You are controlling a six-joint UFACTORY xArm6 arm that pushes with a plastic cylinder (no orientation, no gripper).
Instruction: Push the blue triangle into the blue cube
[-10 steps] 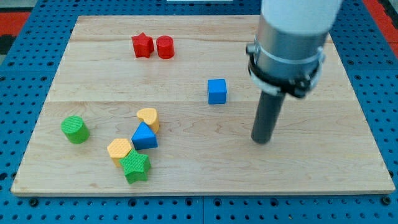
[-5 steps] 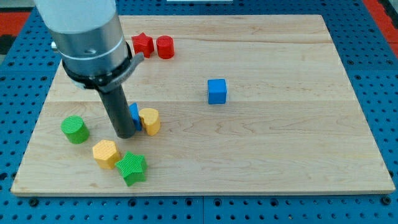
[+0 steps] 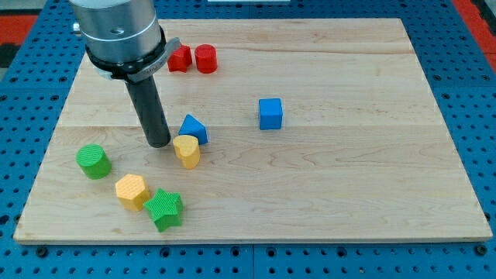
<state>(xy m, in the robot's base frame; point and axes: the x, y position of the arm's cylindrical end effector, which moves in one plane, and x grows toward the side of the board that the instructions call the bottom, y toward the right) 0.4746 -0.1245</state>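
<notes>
The blue triangle (image 3: 194,129) lies left of the board's middle, touching the yellow heart-shaped block (image 3: 186,150) just below it. The blue cube (image 3: 270,113) stands apart to its right, a little higher in the view. My tip (image 3: 159,144) rests on the board just left of the blue triangle and the yellow heart, a small gap from both.
A red star (image 3: 180,58) and red cylinder (image 3: 205,59) sit at the view's top, the star partly behind the arm. A green cylinder (image 3: 94,161), yellow hexagon (image 3: 132,191) and green star (image 3: 166,209) lie at lower left. The wooden board (image 3: 349,194) sits on a blue pegboard.
My tip swept from the view's right to the left side of the blocks. The blue triangle moved up and right, off the yellow hexagon and green star, which shifted slightly left.
</notes>
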